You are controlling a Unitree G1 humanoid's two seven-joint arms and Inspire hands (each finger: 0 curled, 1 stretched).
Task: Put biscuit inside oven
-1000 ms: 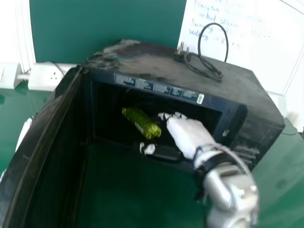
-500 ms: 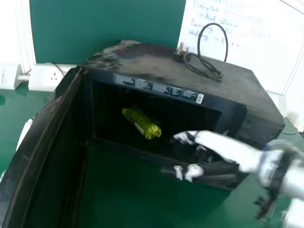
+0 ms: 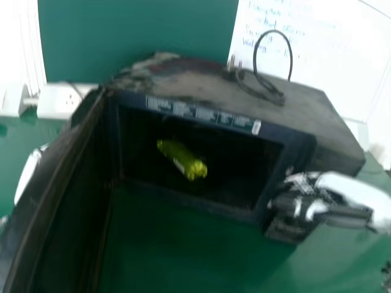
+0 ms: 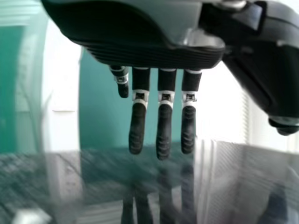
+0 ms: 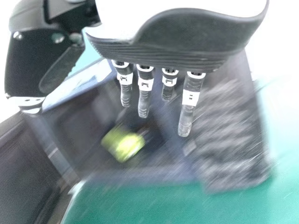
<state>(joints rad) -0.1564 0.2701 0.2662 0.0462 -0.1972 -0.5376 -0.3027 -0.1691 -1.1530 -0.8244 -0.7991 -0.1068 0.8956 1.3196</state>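
In the head view the biscuit packet, green-yellow, lies inside the black oven, whose door stands swung out on the left. My right hand is outside the oven, at its right front corner, apart from the packet and with straight fingers. The right wrist view has my right hand with fingers extended and the packet farther off in the cavity. At the head view's left edge, part of my left hand shows beyond the door; in the left wrist view my left hand has straight fingers.
A black cable with a plug lies on the oven's top. White socket boxes stand behind at the left, and a whiteboard is at the back right. The green table extends in front of the oven.
My right hand has come out of the oven cavity and moved right, away from the packet. The packet has stayed in place inside.
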